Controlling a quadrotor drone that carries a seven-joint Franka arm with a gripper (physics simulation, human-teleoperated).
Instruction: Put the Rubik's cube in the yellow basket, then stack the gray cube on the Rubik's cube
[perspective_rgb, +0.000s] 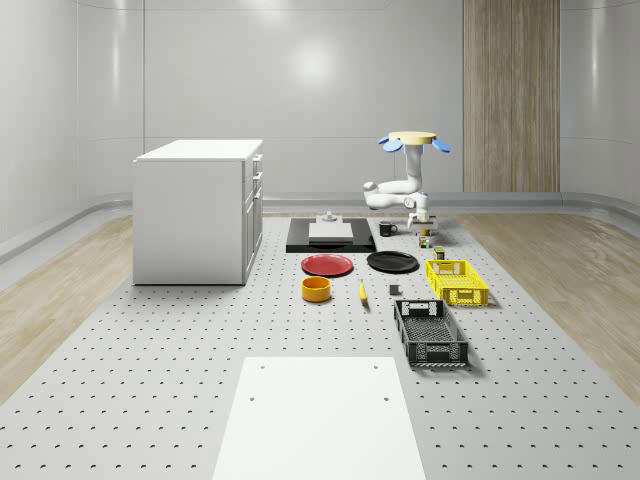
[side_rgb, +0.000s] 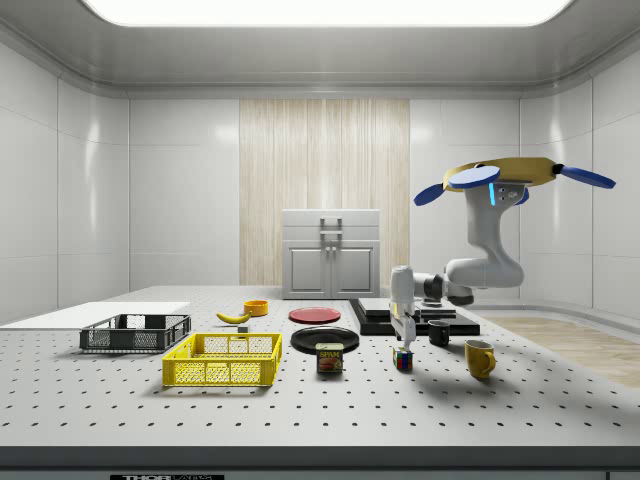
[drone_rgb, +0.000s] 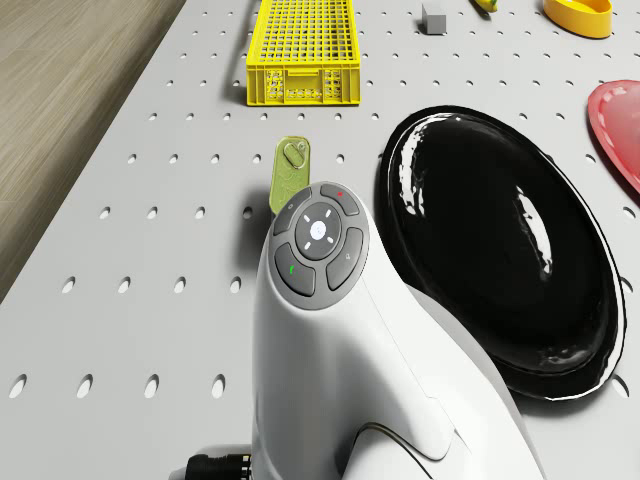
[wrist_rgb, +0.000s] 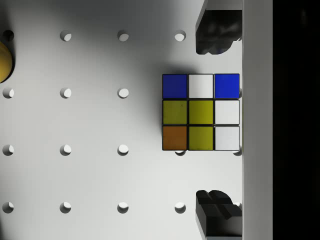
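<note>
The Rubik's cube (wrist_rgb: 201, 112) sits on the perforated table, its top face showing blue, white, yellow and orange stickers. My gripper (wrist_rgb: 218, 122) points straight down just above it, open, with one dark fingertip (wrist_rgb: 217, 32) on each side of the cube and not touching it. From the side, the gripper (side_rgb: 405, 342) hangs right over the cube (side_rgb: 402, 360). The drone (side_rgb: 510, 178) hovers above the table's far end near the mugs. The yellow basket (side_rgb: 224, 359) stands apart, empty (perspective_rgb: 457, 281). The small gray cube (perspective_rgb: 394, 291) lies beside that basket (drone_rgb: 433, 17).
A can (side_rgb: 329, 357) stands between cube and basket. A yellow mug (side_rgb: 479, 358) and a black mug (side_rgb: 439, 333) are close by. A black plate (drone_rgb: 500, 250), red plate (perspective_rgb: 327, 264), orange bowl (perspective_rgb: 316, 289), banana (perspective_rgb: 362, 291), black basket (perspective_rgb: 430, 332), black tray (perspective_rgb: 330, 240) and white cabinet (perspective_rgb: 198, 210) are farther off.
</note>
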